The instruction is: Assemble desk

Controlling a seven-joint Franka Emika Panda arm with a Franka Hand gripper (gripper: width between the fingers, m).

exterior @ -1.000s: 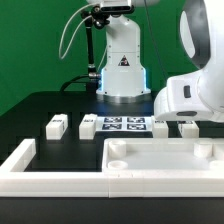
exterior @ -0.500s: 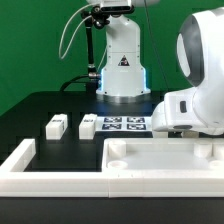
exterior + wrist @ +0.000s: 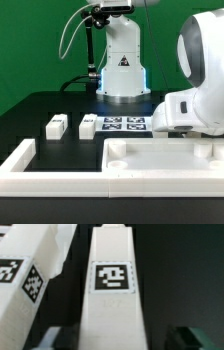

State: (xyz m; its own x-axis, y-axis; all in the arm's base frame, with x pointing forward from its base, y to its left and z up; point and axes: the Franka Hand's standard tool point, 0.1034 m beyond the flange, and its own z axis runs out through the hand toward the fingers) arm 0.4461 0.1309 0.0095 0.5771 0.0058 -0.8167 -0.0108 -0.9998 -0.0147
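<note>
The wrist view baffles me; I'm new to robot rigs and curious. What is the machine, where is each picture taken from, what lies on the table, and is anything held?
The machine is a robot arm: its white base stands at the back, its bulky upper part fills the exterior view's right. That picture comes from a camera off the arm. On the black table lie four small leg blocks, a flat marker board, the tray-like desk top and a long white bar. The close-up comes from a camera on the wrist, looking past the tool. Its two dark fingers straddle one of the leg blocks, with gaps beside it, so nothing seems held yet.
</note>
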